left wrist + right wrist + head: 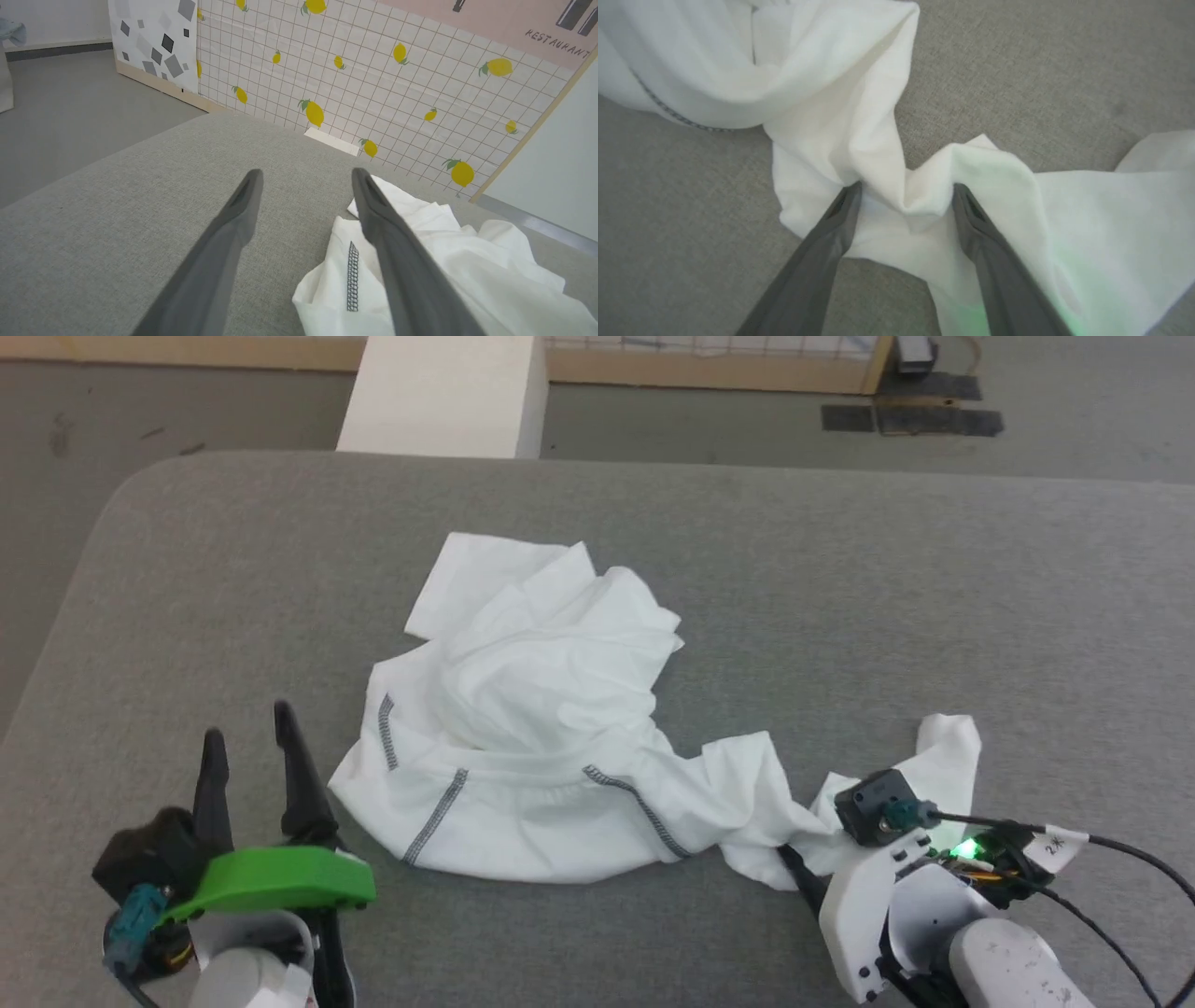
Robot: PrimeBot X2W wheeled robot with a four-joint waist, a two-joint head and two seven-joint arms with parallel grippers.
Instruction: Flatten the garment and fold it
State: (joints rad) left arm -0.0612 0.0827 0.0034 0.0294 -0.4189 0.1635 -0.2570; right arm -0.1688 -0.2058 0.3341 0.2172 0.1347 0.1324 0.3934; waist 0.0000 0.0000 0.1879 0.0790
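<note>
- A white long-sleeved garment (532, 709) lay crumpled near the middle of a grey fabric-covered table (840, 569), heaped up and not spread flat.
- Dark grey zigzag stitching (434, 817) ran in short lines across the near side of the heap.
- One twisted sleeve (747, 784) trailed from the heap toward the robot's right and ended in a loose white end (950, 737).
- The left gripper (247, 723) stood at the near left of the table, just beside the garment's near-left edge, with its two dark fingers spread wide and nothing between them.
- In the left wrist view, one finger (387, 233) crossed in front of the edge of the cloth; whether it touched the fabric could not be told.
- A bright green cover (271, 882) sat on the left wrist.
- The right gripper (906, 186) was at the near right, over the trailing sleeve, with its fingers spread wide.
- In the right wrist view, a bunched fold of the sleeve rose between the two fingers, whose tips met the cloth; the jaws were not closed on it.
- A small green light (966, 849) glowed on the right wrist, and a black cable (1120, 854) ran off from it to the right.
- Beyond the far edge of the table stood a white box (448, 392) on a grey floor (140, 401).
- The left wrist view showed a wall panel of white squares printed with yellow lemons (373, 84) behind the table.
</note>
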